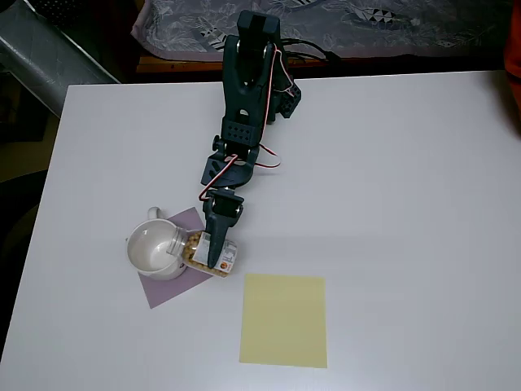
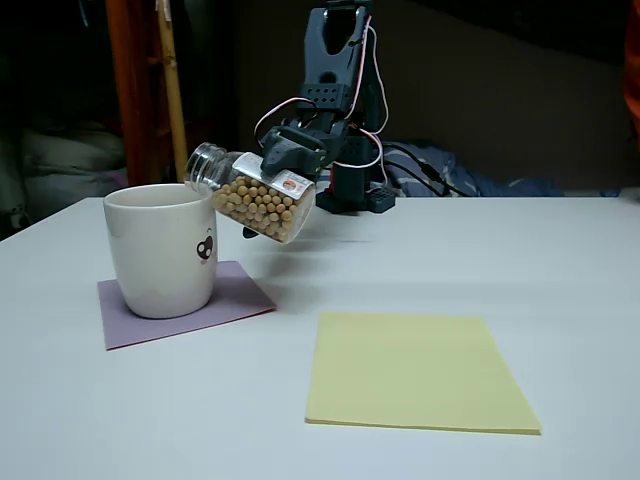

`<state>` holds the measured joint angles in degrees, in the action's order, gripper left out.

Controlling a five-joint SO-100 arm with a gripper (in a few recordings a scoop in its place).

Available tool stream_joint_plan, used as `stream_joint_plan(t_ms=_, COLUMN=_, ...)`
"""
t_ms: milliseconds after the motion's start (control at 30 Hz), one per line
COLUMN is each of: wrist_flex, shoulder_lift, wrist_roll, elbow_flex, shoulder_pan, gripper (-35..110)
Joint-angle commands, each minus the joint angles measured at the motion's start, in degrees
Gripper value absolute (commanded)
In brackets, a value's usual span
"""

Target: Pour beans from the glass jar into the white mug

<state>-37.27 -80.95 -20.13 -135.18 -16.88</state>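
Gripper (image 2: 283, 160) holding the glass jar (image 2: 252, 196), tipped sideways, mouth above the white mug (image 2: 162, 250) rim. Beans (image 2: 258, 208) sit low in the jar; likely needs more tilt to pour.

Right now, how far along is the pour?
Done: the gripper holds the glass jar lifted off the table and tipped, its mouth at the white mug rim. In hand: tilting; the beans sit in the jar. Left: tip further so they fall in. The mug looks empty from overhead.
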Motion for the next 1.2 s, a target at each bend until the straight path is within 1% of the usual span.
stream_joint_plan(t_ms=0, wrist_flex=0.00, shoulder_lift=-3.16, wrist_roll=1.05, elbow_flex=0.18, shoulder_pan=-0.88, gripper=0)
stream_joint_plan(t_ms=267, wrist_flex=6.06, shoulder_lift=-5.98, wrist_roll=9.40, elbow_flex=0.79, shoulder_pan=-0.62, gripper=1)
stream_joint_plan(t_ms=733, wrist_flex=10.28, shoulder_lift=-6.24, wrist_roll=14.33, elbow_flex=3.43, shoulder_pan=-0.79, gripper=0)
stream_joint_plan(t_ms=900, wrist_flex=12.74, shoulder_lift=-6.77, wrist_roll=20.30, elbow_flex=4.13, shoulder_pan=-0.70, gripper=0)
stream_joint_plan(t_ms=1167, wrist_flex=17.40, shoulder_lift=-6.77, wrist_roll=26.98, elbow_flex=6.77, shoulder_pan=-0.53, gripper=0)
